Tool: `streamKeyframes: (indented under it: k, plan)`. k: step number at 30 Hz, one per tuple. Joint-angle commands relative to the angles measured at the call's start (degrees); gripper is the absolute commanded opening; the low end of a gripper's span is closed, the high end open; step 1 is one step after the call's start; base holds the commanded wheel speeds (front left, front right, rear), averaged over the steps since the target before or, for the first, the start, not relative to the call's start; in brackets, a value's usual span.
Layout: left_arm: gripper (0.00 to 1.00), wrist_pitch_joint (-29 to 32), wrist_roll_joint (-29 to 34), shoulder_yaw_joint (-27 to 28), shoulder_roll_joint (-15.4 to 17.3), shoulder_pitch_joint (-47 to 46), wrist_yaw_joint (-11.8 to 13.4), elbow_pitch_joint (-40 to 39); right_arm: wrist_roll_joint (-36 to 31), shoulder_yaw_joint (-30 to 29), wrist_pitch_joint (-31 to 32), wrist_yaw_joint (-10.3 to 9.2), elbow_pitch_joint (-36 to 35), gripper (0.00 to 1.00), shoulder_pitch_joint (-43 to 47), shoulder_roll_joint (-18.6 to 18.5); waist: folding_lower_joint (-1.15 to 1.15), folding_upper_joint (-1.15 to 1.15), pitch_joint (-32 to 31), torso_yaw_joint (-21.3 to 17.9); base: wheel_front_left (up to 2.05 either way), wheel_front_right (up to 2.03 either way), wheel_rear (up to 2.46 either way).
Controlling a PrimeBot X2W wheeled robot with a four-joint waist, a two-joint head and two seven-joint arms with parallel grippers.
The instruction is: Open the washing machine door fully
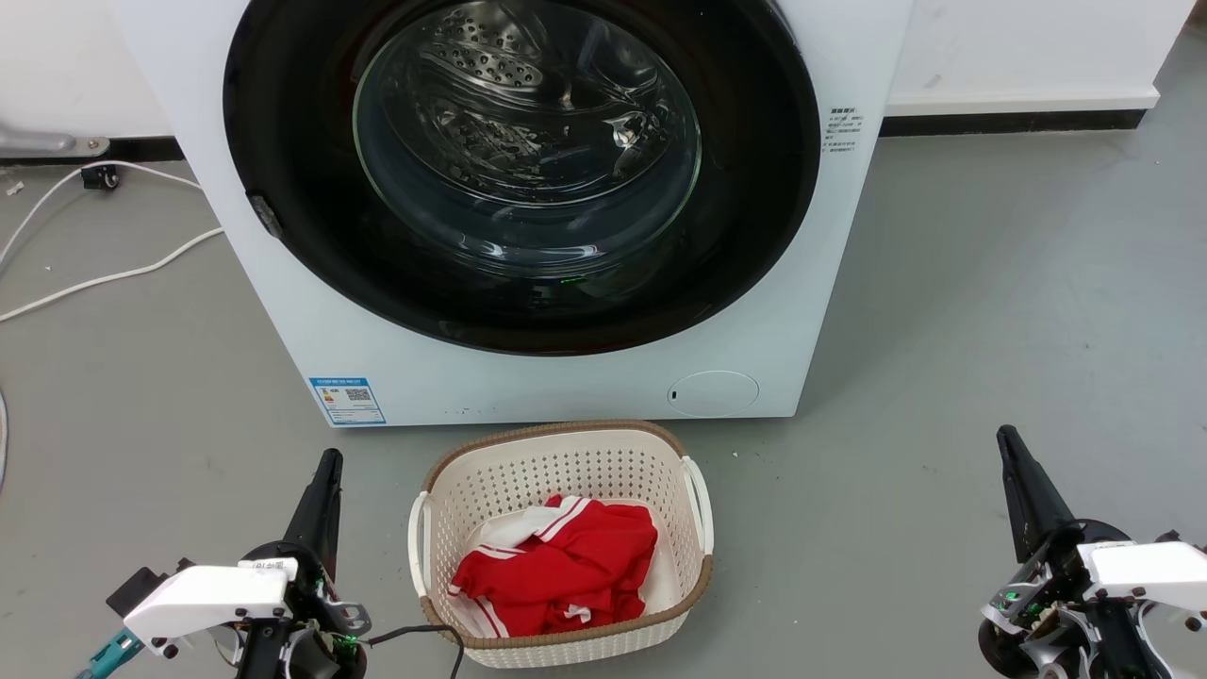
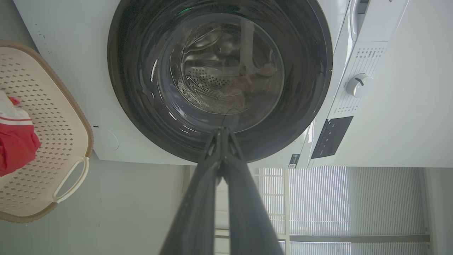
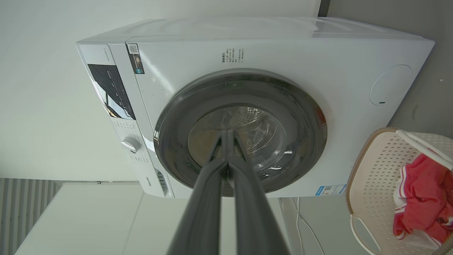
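The washing machine (image 1: 528,377) stands straight ahead, white and boxy. Its washing machine door (image 1: 292,141) is round and glossy black with a clear glass bowl window, and it lies flat against the front, closed. A small dark tab sits on the door's left rim (image 1: 265,215). My left gripper (image 1: 327,462) rests low at the lower left, shut and holding nothing, well short of the washer. My right gripper (image 1: 1005,436) rests at the lower right, also shut and holding nothing. The wrist views show the door (image 2: 134,88) (image 3: 177,141) beyond each pair of closed fingers.
A cream perforated laundry basket (image 1: 556,453) with red and white clothing (image 1: 566,566) sits on the grey floor between my grippers, close to the washer's front. White cables (image 1: 104,273) trail on the floor at the left. A black wall base (image 1: 1018,94) runs at the right.
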Motion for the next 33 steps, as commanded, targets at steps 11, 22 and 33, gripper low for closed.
streamKeyframes:
  k: [11, 22, 33]
  plan:
    - [0.00, 0.19, 0.32, 0.23, -0.08, -0.47, -0.17, 0.03, -0.13, -0.09, 0.18, 0.00, 0.08, 0.00, -0.73, 0.24, 0.00, 0.00, 0.00, 0.00, 0.00, 0.00, 0.00]
    - [1.00, -1.42, 0.47, -1.97, -0.17, 0.26, 0.01, 0.81, -0.67, 0.92, -1.57, 0.00, -0.16, 1.00, 1.22, 0.10, 0.00, 0.00, -0.01, -0.06, 0.00, 0.00, 0.00]
    - [1.00, -4.58, 7.01, -4.65, 0.43, -1.21, -0.01, -0.76, -8.31, 2.12, -4.60, 0.00, -2.50, 1.00, 1.70, 0.11, 0.00, 0.00, -0.12, -0.18, 0.00, 0.00, 0.00]
